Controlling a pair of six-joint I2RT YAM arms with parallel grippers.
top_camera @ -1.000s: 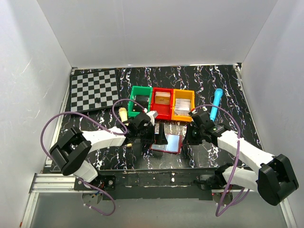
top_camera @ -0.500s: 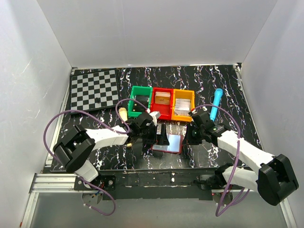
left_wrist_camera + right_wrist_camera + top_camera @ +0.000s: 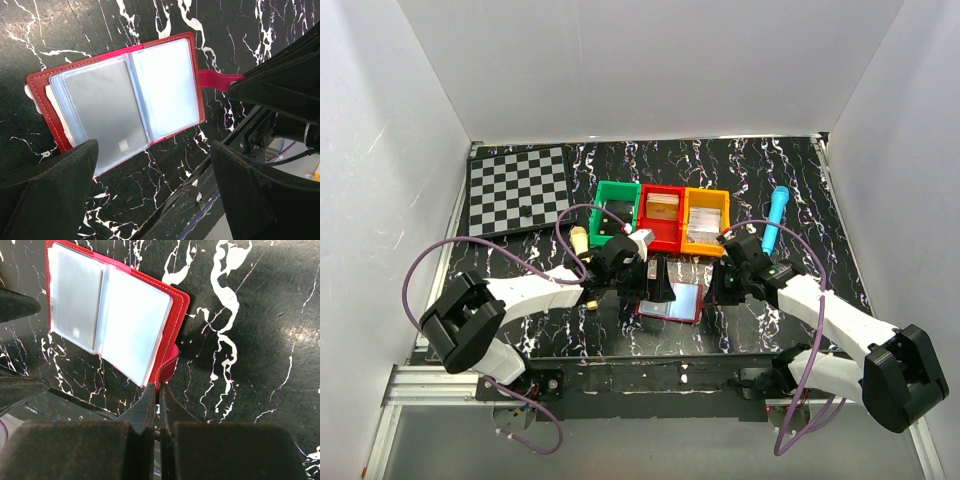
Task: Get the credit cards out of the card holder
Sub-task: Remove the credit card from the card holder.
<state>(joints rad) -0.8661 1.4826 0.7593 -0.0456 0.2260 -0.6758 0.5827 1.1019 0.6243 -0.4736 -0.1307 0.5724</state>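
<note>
The card holder (image 3: 672,300) lies open and flat near the table's front edge, red outside, with clear pale sleeves inside (image 3: 125,100). A grey card (image 3: 100,105) with a small chip sits in its left sleeve, also in the right wrist view (image 3: 75,300). My right gripper (image 3: 157,390) is shut on the holder's red snap tab (image 3: 169,365), at the holder's right side (image 3: 718,290). My left gripper (image 3: 155,175) hangs open just above the holder's left part (image 3: 655,283), nothing between its fingers.
Behind the holder stand a green bin (image 3: 616,210), a red bin (image 3: 662,215) and an orange bin (image 3: 705,218), each holding items. A chessboard (image 3: 518,188) lies at the back left. A blue pen-like object (image 3: 776,215) is behind my right arm. The table's front edge (image 3: 200,200) runs close by.
My left arm has shifted slightly over the holder, its jaws staying wide. The right gripper and the card holder have not moved.
</note>
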